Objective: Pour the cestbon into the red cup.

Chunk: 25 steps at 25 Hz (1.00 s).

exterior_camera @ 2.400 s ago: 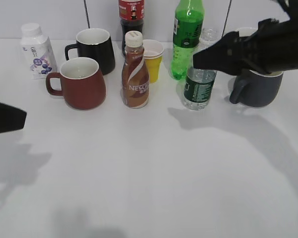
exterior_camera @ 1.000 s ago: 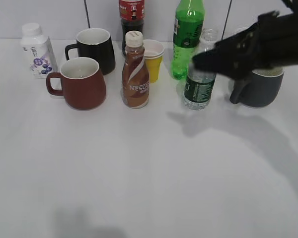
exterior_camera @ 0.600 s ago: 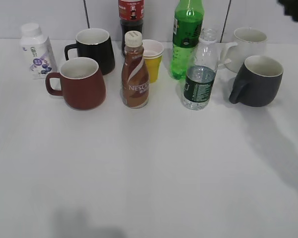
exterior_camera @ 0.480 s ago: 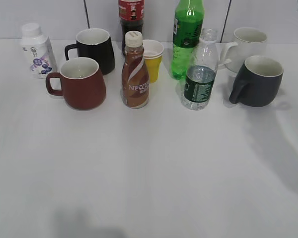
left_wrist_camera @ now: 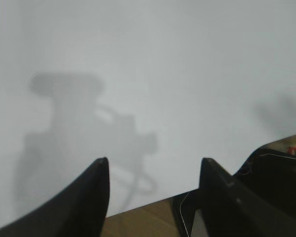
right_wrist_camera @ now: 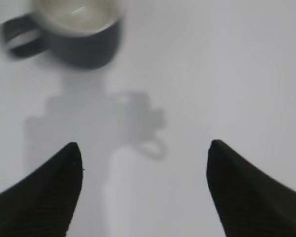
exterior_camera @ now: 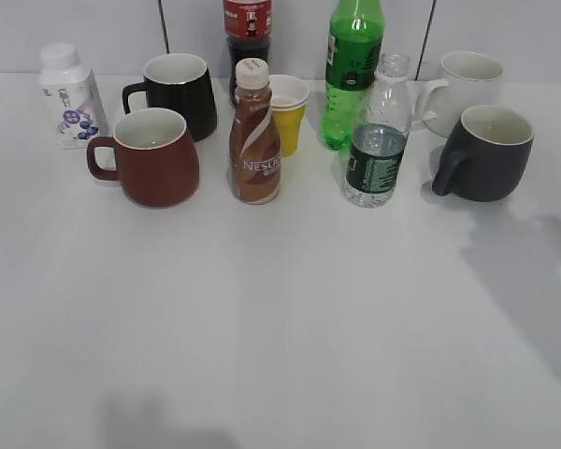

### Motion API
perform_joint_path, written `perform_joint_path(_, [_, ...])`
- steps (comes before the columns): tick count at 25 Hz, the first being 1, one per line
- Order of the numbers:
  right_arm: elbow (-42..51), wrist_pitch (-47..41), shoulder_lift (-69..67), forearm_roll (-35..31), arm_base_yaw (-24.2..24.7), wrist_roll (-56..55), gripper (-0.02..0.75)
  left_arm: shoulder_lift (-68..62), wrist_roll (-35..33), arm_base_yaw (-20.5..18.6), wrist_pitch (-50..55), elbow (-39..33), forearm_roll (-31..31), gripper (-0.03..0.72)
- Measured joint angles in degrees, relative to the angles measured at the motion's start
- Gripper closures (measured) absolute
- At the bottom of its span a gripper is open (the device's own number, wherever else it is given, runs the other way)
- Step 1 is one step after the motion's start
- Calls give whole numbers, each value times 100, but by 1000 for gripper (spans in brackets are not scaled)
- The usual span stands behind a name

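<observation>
Uncapped clear plastic cestbon bottle [exterior_camera: 377, 134] upright, well apart from squat dark red ceramic cup [exterior_camera: 152, 156].
Left gripper [left_wrist_camera: 153, 170], right gripper [right_wrist_camera: 145, 150]: fingers spread, empty, apparently raised over table.

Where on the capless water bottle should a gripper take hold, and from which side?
Probably the water bottle at its dark green label band, approached from the front right. It stands upright, the green soda bottle crowds its back left, and the dark grey mug sits to its right, so the front is open.
</observation>
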<state>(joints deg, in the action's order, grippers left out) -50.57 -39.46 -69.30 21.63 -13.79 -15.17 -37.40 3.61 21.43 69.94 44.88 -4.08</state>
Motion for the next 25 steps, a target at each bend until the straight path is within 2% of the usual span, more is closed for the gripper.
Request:
perform_joint_path(1, [-6,-136,72,-566,-10,548,149,30,0,0,0,0,13,253])
perform_joint_path(3, [-11,-508,297,-1243,-17,1095,149,145,6,0,0,0,33,253])
perform_joint_path(6, [-11,-1036,750,-1703,-17,1393,149,507,12,0,0,0,52,253])
perform_joint_path(10, [151,-1644,1561,-1882,-17,1485,149,1185,12,0,2,0,56,253])
perform_joint_path(15, [774,-1902,2854,-2163,-17,1517,149,2014,17,0,9,-63,-163,253])
perform_joint_path(19, [1326,-2050,3901,-2265,-17,1588,149,2514,17,0,9,-464,-430,253])
perform_joint_path(25, [1843,-2164,5394,-2289,-17,1607,149,2710,17,0,52,-1166,-457,253])
